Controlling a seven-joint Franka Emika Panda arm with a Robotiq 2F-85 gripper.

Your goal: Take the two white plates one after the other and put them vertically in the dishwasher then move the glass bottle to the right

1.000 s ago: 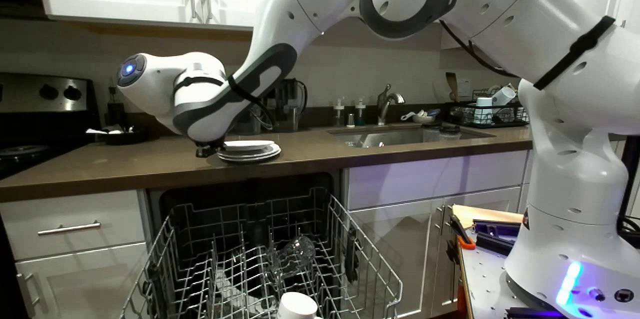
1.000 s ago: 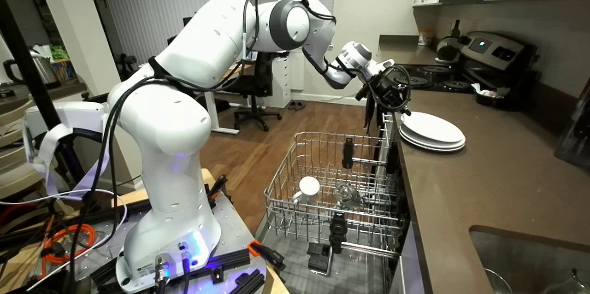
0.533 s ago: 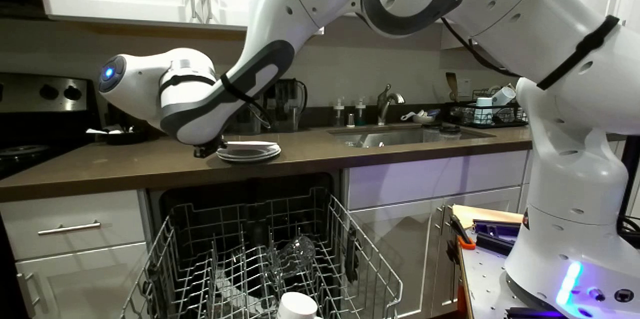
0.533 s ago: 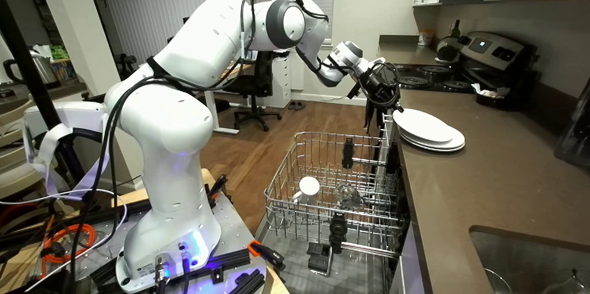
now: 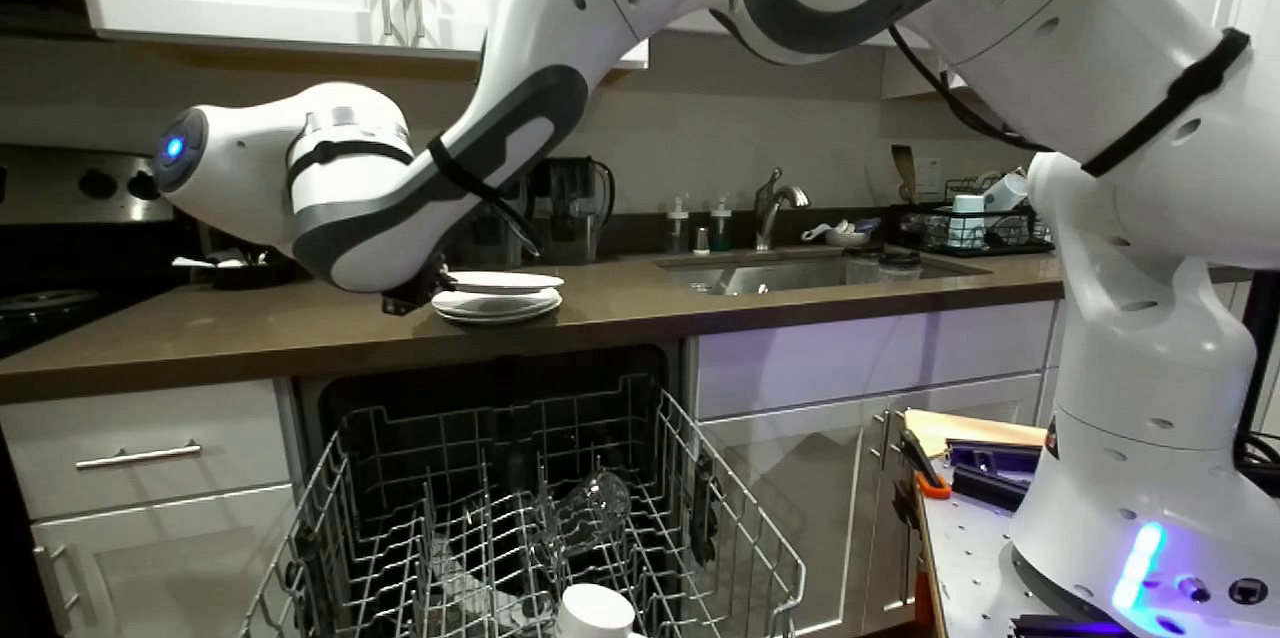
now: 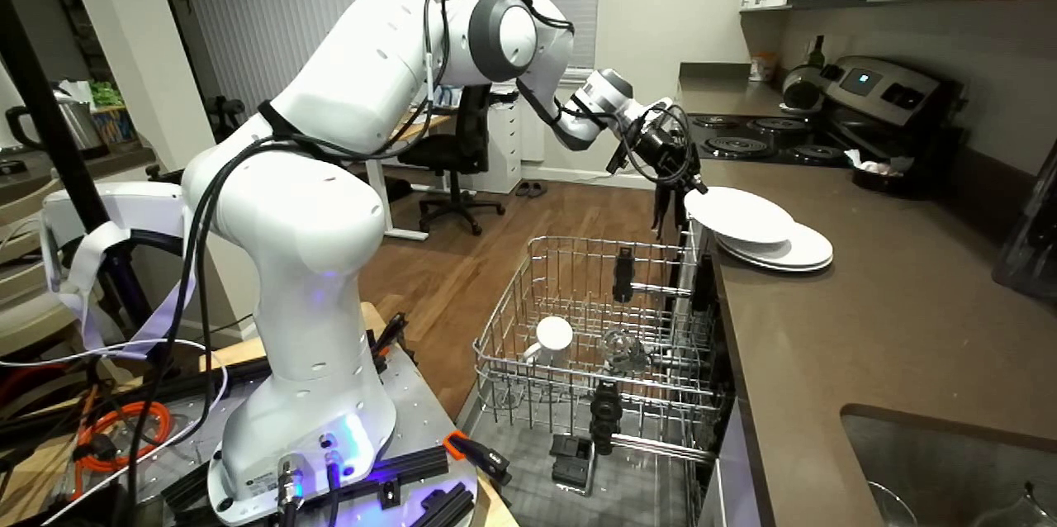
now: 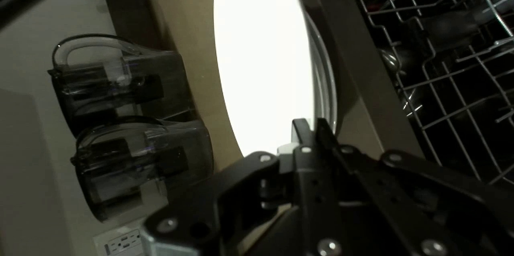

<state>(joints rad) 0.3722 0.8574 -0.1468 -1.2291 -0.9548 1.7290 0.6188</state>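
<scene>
Because the plate [image 6: 735, 213] is probably going upright into the rack [image 5: 487, 518], the claw [image 7: 312, 124] is pinching only its rim, leaving the rest free.

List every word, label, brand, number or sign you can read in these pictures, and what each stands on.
None can be read.
Stove display: lit, any digits too small to read.
Robot base: small marks, too small to read.
Tub on the far counter: markings too blurred to read.
White plate in the pincer: no lettering shows.
</scene>
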